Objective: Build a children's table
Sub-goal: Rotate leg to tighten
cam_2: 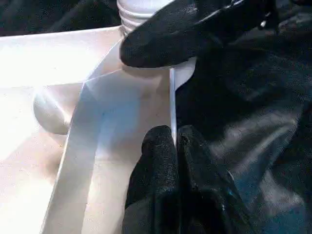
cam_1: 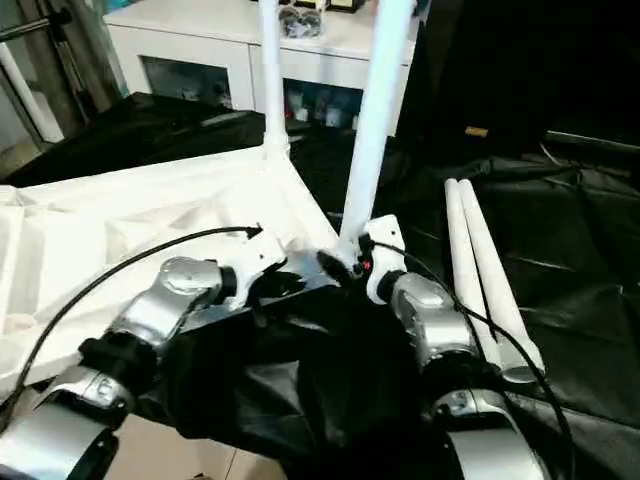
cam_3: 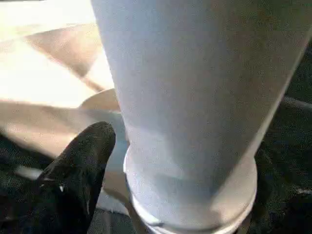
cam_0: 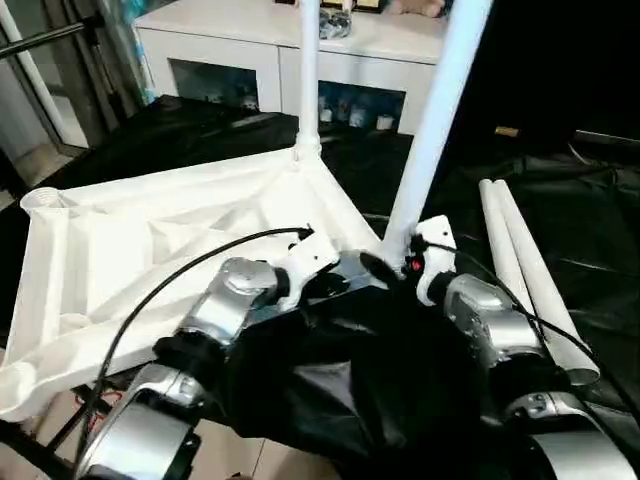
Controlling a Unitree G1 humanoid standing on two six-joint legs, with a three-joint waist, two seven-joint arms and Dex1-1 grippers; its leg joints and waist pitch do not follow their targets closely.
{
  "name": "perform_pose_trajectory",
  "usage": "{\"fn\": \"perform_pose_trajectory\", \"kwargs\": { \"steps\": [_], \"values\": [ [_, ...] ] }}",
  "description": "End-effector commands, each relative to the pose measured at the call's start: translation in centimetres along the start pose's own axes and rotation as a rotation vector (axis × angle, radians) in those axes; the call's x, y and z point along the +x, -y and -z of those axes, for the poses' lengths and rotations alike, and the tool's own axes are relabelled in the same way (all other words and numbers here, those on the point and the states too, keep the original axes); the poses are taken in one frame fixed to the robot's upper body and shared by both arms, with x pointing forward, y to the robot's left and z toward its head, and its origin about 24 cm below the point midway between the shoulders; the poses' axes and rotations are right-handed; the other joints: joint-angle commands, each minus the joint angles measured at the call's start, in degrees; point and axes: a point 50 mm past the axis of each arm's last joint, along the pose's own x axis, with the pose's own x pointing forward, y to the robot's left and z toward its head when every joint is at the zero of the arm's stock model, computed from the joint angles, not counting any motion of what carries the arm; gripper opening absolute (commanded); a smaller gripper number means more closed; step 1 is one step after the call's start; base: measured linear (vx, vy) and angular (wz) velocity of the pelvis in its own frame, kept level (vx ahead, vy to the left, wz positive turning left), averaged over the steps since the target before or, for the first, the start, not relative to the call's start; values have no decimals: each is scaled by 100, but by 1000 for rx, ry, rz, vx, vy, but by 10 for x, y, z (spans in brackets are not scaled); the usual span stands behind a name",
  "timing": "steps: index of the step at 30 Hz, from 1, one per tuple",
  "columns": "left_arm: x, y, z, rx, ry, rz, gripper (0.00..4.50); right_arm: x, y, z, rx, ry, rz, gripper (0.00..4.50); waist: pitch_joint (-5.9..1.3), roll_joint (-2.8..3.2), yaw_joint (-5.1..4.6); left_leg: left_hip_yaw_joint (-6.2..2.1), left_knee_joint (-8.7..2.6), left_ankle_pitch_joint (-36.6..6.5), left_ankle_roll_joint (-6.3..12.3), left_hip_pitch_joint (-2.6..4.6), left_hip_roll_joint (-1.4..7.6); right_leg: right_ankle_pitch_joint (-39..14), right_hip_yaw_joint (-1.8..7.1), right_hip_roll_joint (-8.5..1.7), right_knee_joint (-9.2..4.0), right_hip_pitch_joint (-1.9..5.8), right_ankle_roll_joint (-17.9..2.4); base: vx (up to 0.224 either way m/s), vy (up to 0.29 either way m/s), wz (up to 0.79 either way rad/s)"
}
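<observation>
The children's table top point(cam_0: 150, 240) lies upside down on black cloth, its ribbed underside facing up. One white leg point(cam_0: 308, 90) stands upright in the far corner socket. A second leg point(cam_0: 435, 120) leans in the near right corner socket point(cam_3: 105, 102). My right gripper point(cam_0: 397, 262) stands open around this leg's base, and its visible finger point(cam_3: 87, 161) sits just off the tube. My left gripper point(cam_2: 173, 139) is shut on the thin rim wall of the table top, close beside that same corner. Two more legs point(cam_0: 525, 270) lie side by side on the cloth to the right.
A white glass-door cabinet point(cam_0: 260, 50) stands behind the work. Black cloth point(cam_0: 590, 210) covers the surface around the top. A black cable point(cam_0: 190, 260) runs along my left forearm. Pale floor point(cam_0: 250, 462) shows below the cloth's near edge.
</observation>
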Motion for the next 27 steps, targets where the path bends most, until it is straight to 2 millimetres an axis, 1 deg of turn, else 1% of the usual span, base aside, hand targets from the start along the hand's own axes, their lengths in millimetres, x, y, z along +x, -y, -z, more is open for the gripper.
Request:
{"fn": "perform_pose_trajectory", "kwargs": {
  "steps": [1, 3, 5, 6, 7, 8, 9, 10, 11, 12, 14, 15, 16, 17, 19, 20, 22, 24, 25, 26, 27],
  "values": [
    [9, 16, -13, 50, 74, 133, 0, 10, -25, 2, -28, -18, -203, 388, -305, -45, 5, -16, -331, -1124, 347, -64, 136, -1402, 297, -460, -502, 251, -1011, 0, 0, 0],
    [2, 16, -9, 68, 64, 185, 0, 2, -23, 0, -48, -18, -285, 388, -330, -37, 23, -15, -311, -941, 413, -72, 141, -1065, 286, -457, -461, 279, -1120, 0, 0, 0],
    [-5, 16, -5, 88, 57, 227, 0, -5, -23, -1, -70, -27, -360, 388, -381, -32, 49, -7, -262, -501, 557, -110, 158, -163, 273, -427, -336, 306, -1297, 0, 0, 0],
    [-6, 16, -5, 90, 56, 235, 0, -6, -23, -1, -73, -30, -372, 388, -386, -23, 50, -6, -254, -414, 593, -121, 161, 27, 267, -424, -311, 300, -1343, 0, 0, 0],
    [-7, 16, -4, 91, 55, 238, 0, -6, -23, -1, -75, -31, -378, 388, -374, -26, 45, 6, -244, -401, 644, -126, 154, 181, 256, -413, -307, 283, -1411, 0, 0, 0],
    [-13, 15, -1, 100, 47, 269, 0, -11, -25, -1, -90, -43, -439, 388, -367, -45, 48, 9, -245, -477, 653, -125, 150, 120, 249, -419, -317, 292, -1440, 0, 0, 0],
    [-16, 15, 0, 100, 42, 282, 0, -13, -26, 0, -91, -51, -466, 388, -366, -43, 53, 7, -246, -510, 652, -123, 152, 68, 248, -424, -315, 296, -1443, 0, 0, 0],
    [-18, 14, 2, 100, 34, 294, 0, -16, -27, 0, -88, -60, -496, 373, -349, -42, 43, 13, -255, -606, 640, -129, 154, -111, 249, -426, -336, 287, -1425, 0, 0, 0],
    [-20, 14, 3, 99, 30, 303, 0, -17, -27, 1, -85, -65, -516, 363, -336, -43, 53, 12, -265, -722, 604, -120, 157, -380, 249, -435, -371, 289, -1363, 0, 0, 0],
    [-22, 13, 3, 102, 27, 313, 0, -19, -28, 1, -84, -71, -537, 363, -332, -52, 52, 13, -271, -763, 580, -118, 164, -493, 254, -443, -379, 285, -1335, 0, 0, 0],
    [-27, 13, 6, 104, 18, 333, 0, -21, -30, 2, -87, -83, -569, 344, -324, -43, 61, 14, -280, -843, 512, -106, 168, -746, 258, -446, -402, 266, -1284, 0, 0, 0],
    [-29, 12, 7, 104, 12, 342, 0, -22, -30, 3, -88, -88, -581, 344, -320, -40, 67, 13, -286, -886, 468, -96, 168, -885, 259, -445, -414, 258, -1246, 0, 0, 0],
    [-31, 12, 8, 99, 6, 353, 0, -23, -32, 4, -80, -95, -600, 333, -319, -42, 68, 8, -287, -887, 435, -98, 166, -949, 262, -449, -415, 260, -1210, 0, 0, 0],
    [-32, 12, 9, 96, 2, 362, 0, -24, -33, 4, -76, -100, -613, 324, -315, -57, 73, 6, -295, -869, 428, -98, 170, -979, 262, -442, -412, 260, -1189, 0, 0, 0],
    [-34, 11, 10, 94, 1, 370, 0, -24, -34, 5, -70, -104, -625, 309, -322, -46, 76, 8, -292, -854, 416, -89, 178, -962, 266, -452, -414, 252, -1207, 0, 0, 0],
    [-34, 11, 10, 94, 2, 370, 0, -24, -34, 5, -65, -105, -631, 301, -328, -47, 83, 8, -289, -810, 408, -85, 176, -867, 268, -444, -401, 253, -1228, 0, 0, 0],
    [-33, 10, 9, 93, 5, 341, 0, -23, -36, 6, -60, -107, -631, 288, -330, -52, 87, 8, -285, -770, 407, -91, 173, -764, 267, -445, -387, 256, -1250, 0, 0, 0],
    [-30, 8, 8, 92, 9, 302, 0, -21, -37, 7, -70, -108, -609, 286, -331, -59, 88, 11, -279, -737, 407, -103, 164, -730, 267, -446, -385, 262, -1245, 0, 0, 0],
    [-29, 8, 8, 91, 11, 290, 0, -21, -37, 8, -74, -108, -599, 283, -329, -62, 90, 12, -279, -736, 404, -100, 161, -751, 266, -448, -391, 262, -1235, 0, 0, 0],
    [-27, 7, 8, 87, 12, 275, 0, -20, -37, 9, -76, -108, -589, 282, -306, -57, 91, 12, -291, -838, 376, -95, 157, -1023, 261, -450, -428, 247, -1167, 0, 0, 0],
    [-26, 6, 7, 81, 13, 256, 0, -19, -37, 9, -71, -109, -577, 281, -307, -61, 92, 12, -289, -875, 357, -92, 153, -1137, 263, -451, -438, 249, -1134, 0, 0, 0]
  ]
}}
